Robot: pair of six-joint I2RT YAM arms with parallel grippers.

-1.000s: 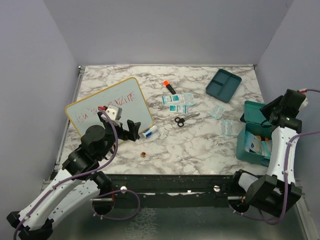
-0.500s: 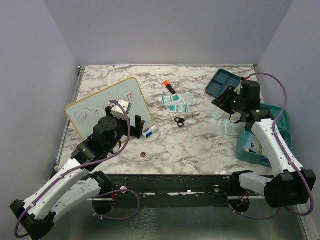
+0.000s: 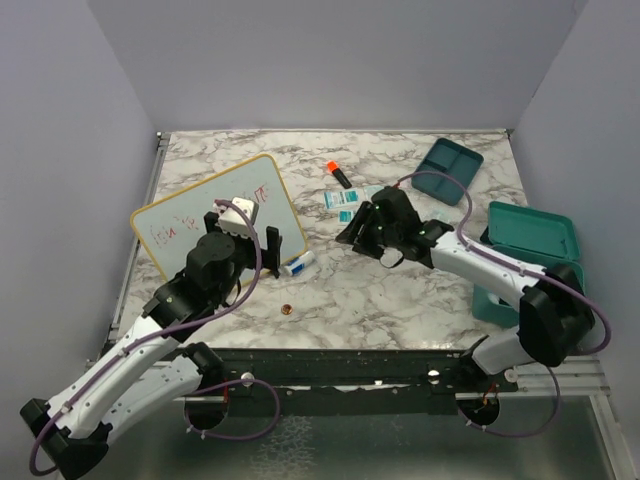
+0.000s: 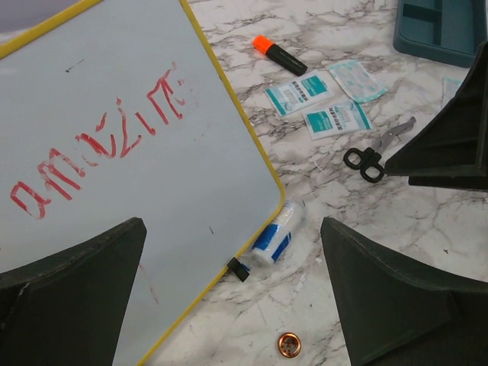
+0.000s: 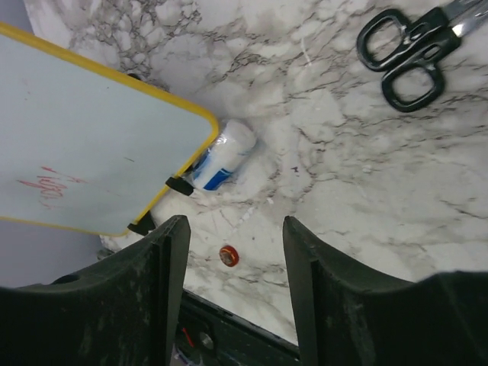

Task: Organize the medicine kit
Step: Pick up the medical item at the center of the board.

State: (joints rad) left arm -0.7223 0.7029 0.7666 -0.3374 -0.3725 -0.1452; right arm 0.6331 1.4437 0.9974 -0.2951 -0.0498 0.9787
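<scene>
The teal medicine kit case [image 3: 530, 232] stands open at the right edge of the table, its base partly hidden by my right arm. Its divided tray insert [image 3: 447, 170] lies at the back right and shows in the left wrist view [image 4: 442, 30]. My right gripper [image 3: 358, 232] is open and empty, low over mid-table [image 5: 236, 297], just past the black scissors [image 5: 412, 57]. My left gripper [image 3: 272, 252] is open and empty [image 4: 236, 305], hovering over the whiteboard's near right corner. A white-and-blue roll [image 3: 298, 264] lies against that corner.
The yellow-framed whiteboard [image 3: 215, 215] with red writing lies at the left. An orange-capped marker [image 3: 338, 174] and teal-printed packets [image 3: 350, 198] lie behind centre. A copper coin [image 3: 286, 310] lies near the front edge. The scissors [image 4: 374, 156] lie right of the roll [image 4: 276, 233].
My right arm has swung left from the case at the right edge to mid-table over the scissors. My left gripper has edged forward over the whiteboard corner.
</scene>
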